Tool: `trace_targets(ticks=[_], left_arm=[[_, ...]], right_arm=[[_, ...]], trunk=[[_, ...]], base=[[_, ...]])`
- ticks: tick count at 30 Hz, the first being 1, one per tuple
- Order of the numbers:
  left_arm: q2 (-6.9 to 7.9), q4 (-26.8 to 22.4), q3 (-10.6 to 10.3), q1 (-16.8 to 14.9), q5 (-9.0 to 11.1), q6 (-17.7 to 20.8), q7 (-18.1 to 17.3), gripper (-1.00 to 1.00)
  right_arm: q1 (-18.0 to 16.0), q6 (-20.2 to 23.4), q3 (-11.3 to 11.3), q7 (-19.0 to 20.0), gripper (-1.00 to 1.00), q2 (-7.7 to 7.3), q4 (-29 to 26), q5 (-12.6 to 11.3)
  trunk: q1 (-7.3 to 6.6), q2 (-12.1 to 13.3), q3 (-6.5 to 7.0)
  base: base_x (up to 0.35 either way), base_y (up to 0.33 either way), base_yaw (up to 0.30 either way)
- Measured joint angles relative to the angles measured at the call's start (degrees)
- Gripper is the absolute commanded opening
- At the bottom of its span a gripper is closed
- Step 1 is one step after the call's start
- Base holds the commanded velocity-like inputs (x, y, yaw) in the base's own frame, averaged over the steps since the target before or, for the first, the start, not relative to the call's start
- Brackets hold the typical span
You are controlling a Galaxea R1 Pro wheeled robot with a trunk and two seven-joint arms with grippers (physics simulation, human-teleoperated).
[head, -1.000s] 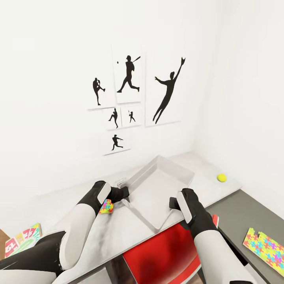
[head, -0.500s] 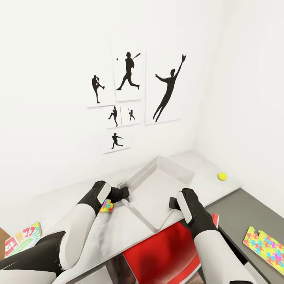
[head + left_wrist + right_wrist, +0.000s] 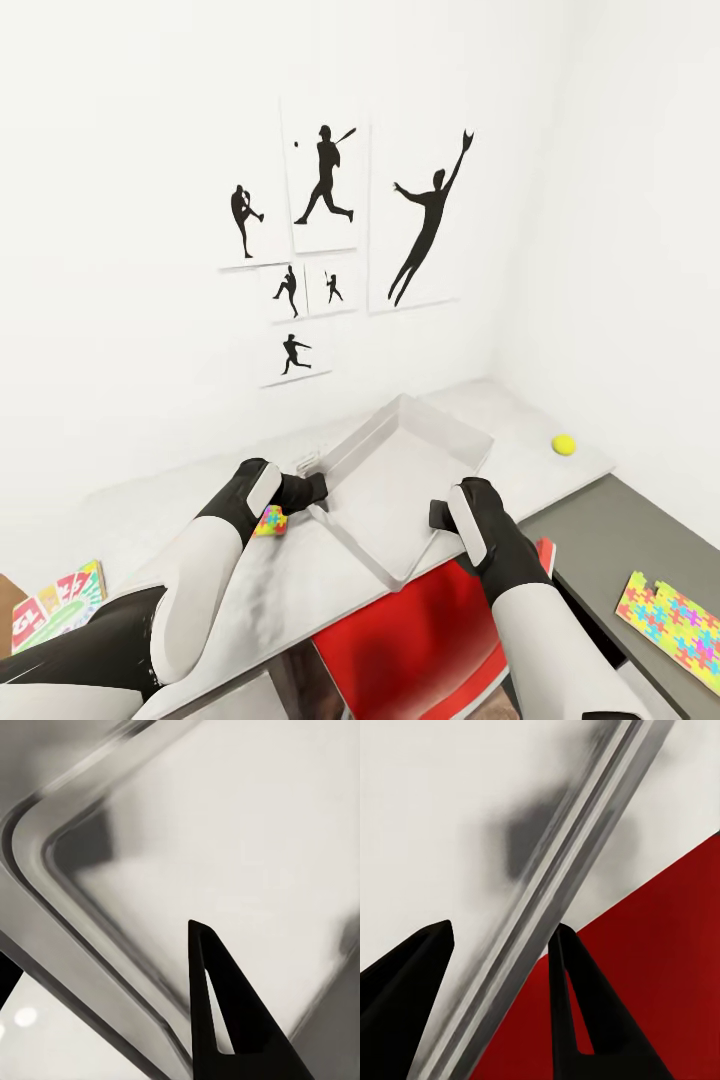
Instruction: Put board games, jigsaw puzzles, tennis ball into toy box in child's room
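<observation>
1. The toy box [image 3: 420, 470] sits tilted above the table [image 3: 520, 470], gripped by both arms.
2. The left tool [image 3: 312, 487] clamps its left rim; the right tool [image 3: 499, 945] straddles and grips the near rim.
3. The tennis ball [image 3: 563, 444] lies on the table, right of the box.
4. One jigsaw puzzle [image 3: 268, 521] lies beside the left tool, another [image 3: 672, 630] on the dark cabinet [image 3: 590, 540].

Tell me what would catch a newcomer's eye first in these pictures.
The light grey toy box is held mid-frame above the table, with the left hand and right hand at opposite rims. On the white wall above it hang black sports silhouette prints. Colour pops come next: the tennis ball at the table's far right and a jigsaw puzzle on the lower dark grey surface.
</observation>
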Motion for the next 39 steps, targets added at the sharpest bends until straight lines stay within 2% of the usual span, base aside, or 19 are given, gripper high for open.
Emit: trace_targets(ticks=[1, 2, 23, 32, 35, 39], left_arm=[[0.0, 0.0, 0.0, 0.0, 0.0, 0.0, 0.0, -1.0], [0.0, 0.0, 0.0, 0.0, 0.0, 0.0, 0.0, 1.0], [0.01, -0.1, -0.1, 0.0, 0.5, 0.0, 0.0, 1.0], [0.01, -0.3, 0.0, 0.1, 0.3, 0.3, -0.1, 1.0], [0.01, -0.5, 0.0, 0.1, 0.2, 0.5, -1.2, 1.0], [0.01, -0.8, 0.0, 0.1, 0.3, 0.6, -4.4, 1.0]], right_arm=[[0.0, 0.0, 0.0, 0.0, -1.0, 0.02, 0.0, 0.1], [0.0, 0.0, 0.0, 0.0, 1.0, 0.04, 0.0, 0.1], [0.0, 0.0, -0.1, 0.0, 1.0, -0.02, -0.1, 0.3], [0.0, 0.0, -0.1, 0.0, 1.0, -0.02, -0.1, 0.3], [0.0, 0.0, -0.1, 0.0, 1.0, -0.02, -0.1, 0.3], [0.0, 0.0, -0.2, 0.0, 1.0, -0.02, -0.1, 0.3]], trunk=[[0.0, 0.0, 0.0], [0.0, 0.0, 0.0], [0.0, 0.0, 0.02], [-0.01, 0.0, 0.63], [-0.01, 0.0, 0.9], [0.0, 0.0, 1.26]], base=[[0.0, 0.0, 0.0], [0.0, 0.0, 0.0], [0.0, 0.0, 0.0], [0.0, 0.0, 0.0], [0.0, 0.0, 0.0], [0.0, 0.0, 0.0]])
